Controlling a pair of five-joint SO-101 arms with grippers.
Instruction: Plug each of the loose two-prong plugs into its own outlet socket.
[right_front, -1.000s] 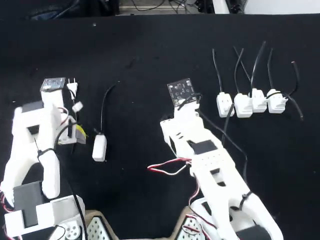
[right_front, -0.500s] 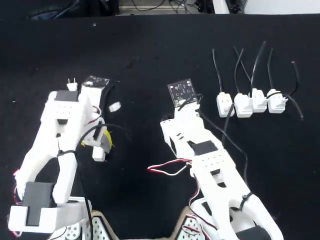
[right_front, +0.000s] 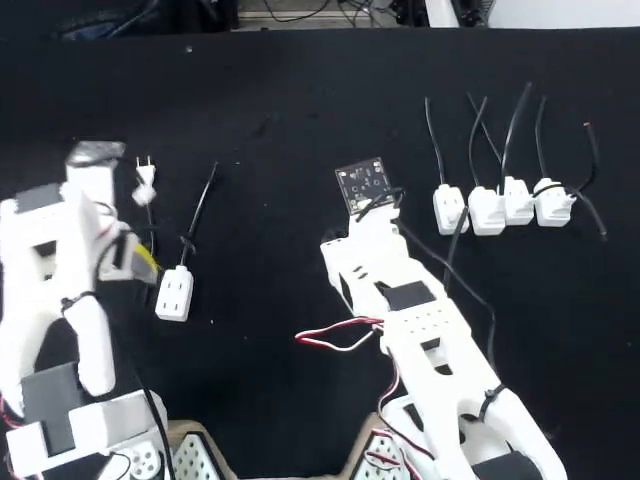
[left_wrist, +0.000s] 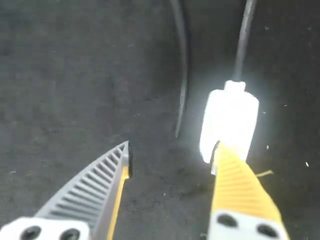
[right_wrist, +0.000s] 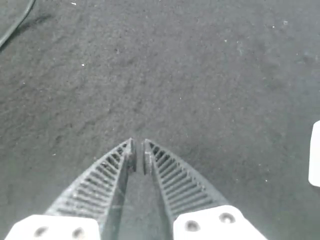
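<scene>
The left gripper (left_wrist: 171, 147) is hanging with its fingers spread wide, pinching nothing. The white outlet socket (left_wrist: 229, 120) is lying just past the tip of the yellow finger (left_wrist: 240, 190), its cord running on ahead. A black cable end (left_wrist: 179, 115) is lying ahead of the gap between the fingers, and the loose two-prong plug (right_front: 145, 180) is sitting farther beyond them. The right gripper (right_wrist: 138, 145) is hovering over black cloth (right_wrist: 200, 60), fingers pressed nearly together on nothing.

Black cloth-covered table (right_front: 290, 90), dark cables (right_front: 340, 10) beyond its far edge, white panel (right_front: 560, 12) beside them
</scene>
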